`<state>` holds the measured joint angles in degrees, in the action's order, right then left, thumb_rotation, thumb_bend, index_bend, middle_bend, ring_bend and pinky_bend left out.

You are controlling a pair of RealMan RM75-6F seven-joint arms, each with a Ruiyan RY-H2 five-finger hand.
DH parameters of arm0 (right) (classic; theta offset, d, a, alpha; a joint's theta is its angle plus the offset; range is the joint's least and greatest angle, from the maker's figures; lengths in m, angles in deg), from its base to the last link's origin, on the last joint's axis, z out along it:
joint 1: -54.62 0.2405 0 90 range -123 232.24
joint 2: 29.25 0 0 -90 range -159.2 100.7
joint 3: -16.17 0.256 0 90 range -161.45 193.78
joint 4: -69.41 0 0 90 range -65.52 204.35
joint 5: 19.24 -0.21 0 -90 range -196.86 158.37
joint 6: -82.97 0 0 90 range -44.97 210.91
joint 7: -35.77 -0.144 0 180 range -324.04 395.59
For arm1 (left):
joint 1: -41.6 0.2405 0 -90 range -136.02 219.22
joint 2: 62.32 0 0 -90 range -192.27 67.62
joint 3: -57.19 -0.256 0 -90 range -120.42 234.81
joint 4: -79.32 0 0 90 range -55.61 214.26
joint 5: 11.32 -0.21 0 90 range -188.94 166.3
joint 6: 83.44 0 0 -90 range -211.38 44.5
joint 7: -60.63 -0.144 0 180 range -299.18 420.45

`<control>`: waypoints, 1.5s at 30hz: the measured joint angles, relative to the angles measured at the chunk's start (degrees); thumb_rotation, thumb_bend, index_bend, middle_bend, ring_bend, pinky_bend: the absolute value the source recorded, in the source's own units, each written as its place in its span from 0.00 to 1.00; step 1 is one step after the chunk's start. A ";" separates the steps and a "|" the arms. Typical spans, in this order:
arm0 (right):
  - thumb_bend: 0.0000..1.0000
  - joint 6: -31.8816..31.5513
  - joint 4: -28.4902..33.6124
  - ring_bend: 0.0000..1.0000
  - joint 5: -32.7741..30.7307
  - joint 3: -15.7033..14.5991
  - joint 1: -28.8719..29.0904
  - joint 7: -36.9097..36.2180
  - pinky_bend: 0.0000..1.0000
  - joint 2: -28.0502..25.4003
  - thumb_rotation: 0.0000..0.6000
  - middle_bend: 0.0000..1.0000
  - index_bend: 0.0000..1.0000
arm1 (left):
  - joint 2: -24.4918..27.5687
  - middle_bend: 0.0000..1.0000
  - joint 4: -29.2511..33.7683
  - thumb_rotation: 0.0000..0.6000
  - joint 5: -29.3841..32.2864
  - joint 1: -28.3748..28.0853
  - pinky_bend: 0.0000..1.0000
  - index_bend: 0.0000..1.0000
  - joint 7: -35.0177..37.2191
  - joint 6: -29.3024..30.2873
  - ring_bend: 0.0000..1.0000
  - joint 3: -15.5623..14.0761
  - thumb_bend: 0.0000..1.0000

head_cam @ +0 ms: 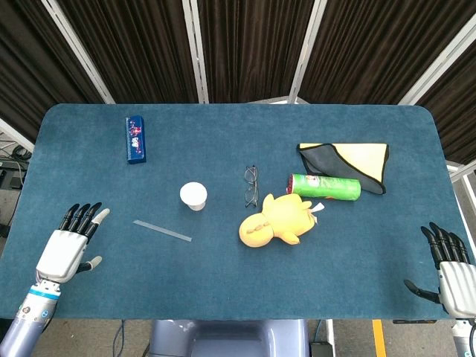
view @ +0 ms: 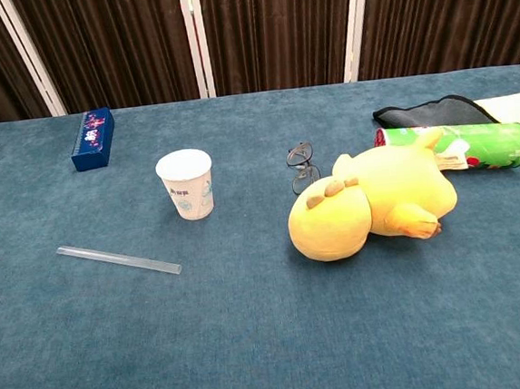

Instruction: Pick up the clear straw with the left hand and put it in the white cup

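The clear straw point(head_cam: 162, 230) point(view: 118, 260) lies flat on the blue table, slanting down to the right. Just beyond it the white cup point(head_cam: 193, 196) point(view: 186, 184) stands upright, its mouth open and nothing showing inside. My left hand point(head_cam: 68, 245) hovers at the table's front left, well to the left of the straw, fingers spread and holding nothing. At the front right corner my right hand point(head_cam: 450, 268) is also spread and holds nothing. Only a fingertip of my left hand shows in the chest view.
A yellow plush toy point(head_cam: 277, 221) point(view: 368, 205) lies right of the cup, with glasses point(head_cam: 251, 185) point(view: 301, 165) beside it. Behind are a green can point(head_cam: 324, 187) point(view: 456, 145) and a folded cloth point(head_cam: 349, 161). A blue box point(head_cam: 134, 140) point(view: 92, 138) sits far left.
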<state>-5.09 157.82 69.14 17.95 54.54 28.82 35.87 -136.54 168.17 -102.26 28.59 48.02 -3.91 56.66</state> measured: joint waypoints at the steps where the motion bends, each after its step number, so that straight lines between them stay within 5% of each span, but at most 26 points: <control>1: 0.08 -0.01 -0.03 0.00 0.01 0.00 -0.01 -0.04 0.00 0.01 1.00 0.00 0.00 | 0.01 0.00 0.01 1.00 0.01 0.00 0.00 0.08 -0.03 -0.01 0.00 0.00 0.02; 22: 0.08 0.17 0.09 0.00 -0.16 0.05 0.06 0.03 0.00 -0.06 1.00 0.00 0.00 | 0.63 0.00 1.24 1.00 0.53 -0.40 0.00 0.09 -0.29 -1.20 0.00 -0.03 0.02; 32: 0.08 -0.13 -0.13 0.00 -0.04 0.01 -0.08 -0.12 0.00 0.10 1.00 0.00 0.00 | 1.59 0.00 4.80 1.00 4.15 -2.09 0.00 0.39 -2.62 -5.52 0.00 1.00 0.13; 45: 0.08 0.04 -0.21 0.00 0.02 -0.03 -0.02 -0.62 0.00 -0.05 1.00 0.00 0.00 | -3.70 0.00 3.78 1.00 13.97 -7.90 0.00 0.49 -10.67 -13.33 0.00 6.15 0.23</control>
<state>-5.05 157.61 69.16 17.92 54.52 28.21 35.82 -140.24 171.95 -88.29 20.69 37.36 -17.24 62.81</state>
